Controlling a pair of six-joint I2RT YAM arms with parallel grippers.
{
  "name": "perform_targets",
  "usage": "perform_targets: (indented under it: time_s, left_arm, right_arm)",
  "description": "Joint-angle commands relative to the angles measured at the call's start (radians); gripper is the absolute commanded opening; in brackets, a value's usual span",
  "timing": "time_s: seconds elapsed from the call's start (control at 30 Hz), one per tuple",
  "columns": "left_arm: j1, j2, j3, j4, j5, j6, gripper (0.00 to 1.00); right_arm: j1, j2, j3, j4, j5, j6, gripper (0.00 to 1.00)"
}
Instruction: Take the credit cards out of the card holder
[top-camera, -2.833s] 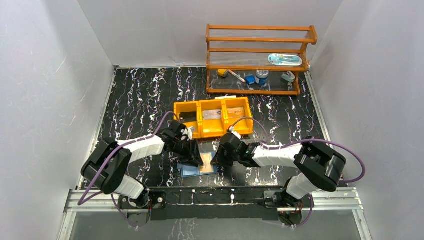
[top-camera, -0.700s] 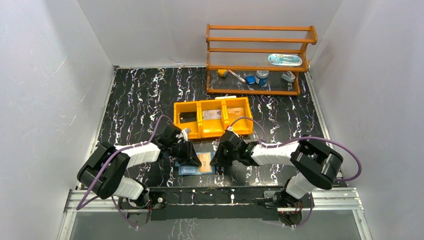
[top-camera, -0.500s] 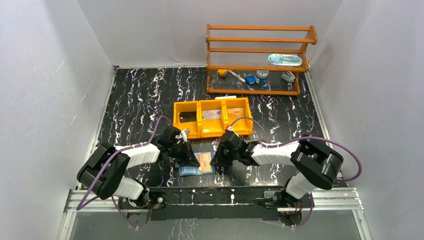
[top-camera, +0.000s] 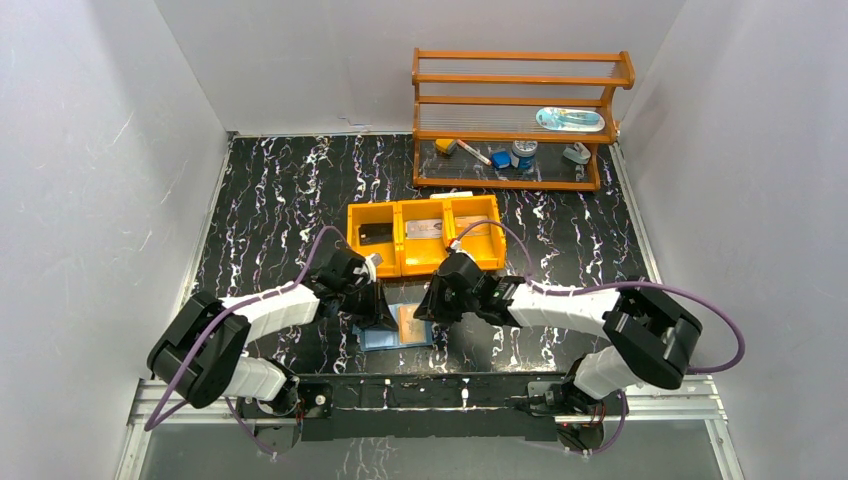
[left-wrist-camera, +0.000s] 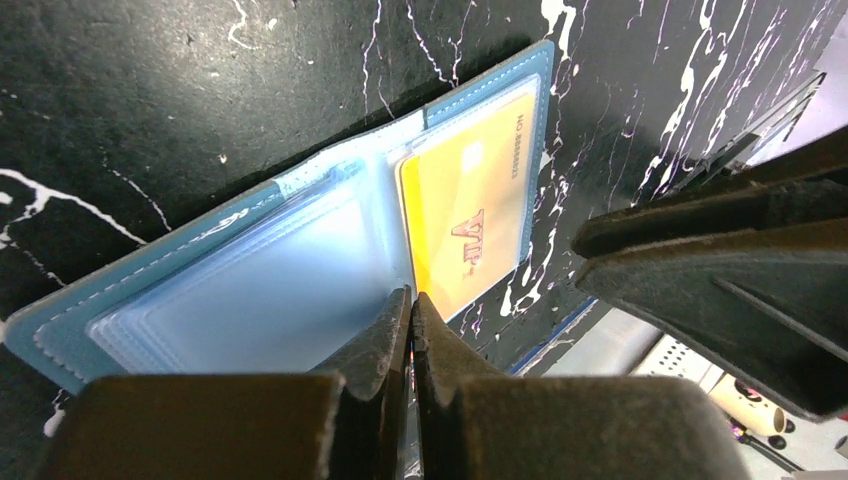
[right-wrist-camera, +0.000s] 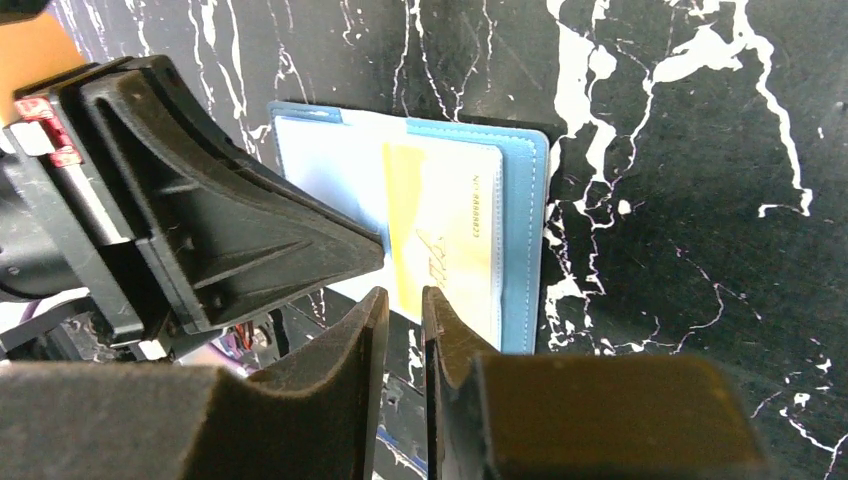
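The desk (top-camera: 270, 200) has a black top with white veins, like marble, and grey walls stand on three sides of it. A metal rail runs along its near edge. Three things rest directly on it. At the far right there is an orange rack (top-camera: 520, 56) with several shelves, standing close to the back wall. Around the middle of the desk sits an orange tray (top-camera: 354, 222) with three compartments side by side. Just in front of the tray, towards the near edge, the blue card holder (top-camera: 385, 338) lies open and flat, its paler inner side facing up.
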Motion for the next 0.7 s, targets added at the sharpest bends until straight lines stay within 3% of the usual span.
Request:
perform_targets:
  time_s: [0.0,0.13,0.4,0.57,0.67]
  left_arm:
    - [-0.003,-0.042,0.033,-0.053,-0.008,0.035,0.02]
    - [-0.003,-0.036,0.026,-0.055,-0.005,0.041,0.07]
    - [-0.003,-0.031,0.025,-0.031,0.005,0.029,0.35]
    - [-0.004,-0.024,0.004,-0.014,-0.006,0.011,0.39]
    - [-0.004,-0.047,0.012,-0.026,-0.012,0.008,0.41]
  right_arm:
    - [0.0,0.035,0.014,0.017,0.004,0.009,0.28]
    - [-0.002,0.065,-0.027,0.029,0.017,0.037,0.29]
    - [-0.012,0.115,-0.097,0.12,-0.036,0.074,0.26]
    - [-0.014,0.085,-0.087,0.09,-0.011,0.072,0.18]
    - [-0.014,0.055,-0.053,0.024,0.017,0.051,0.22]
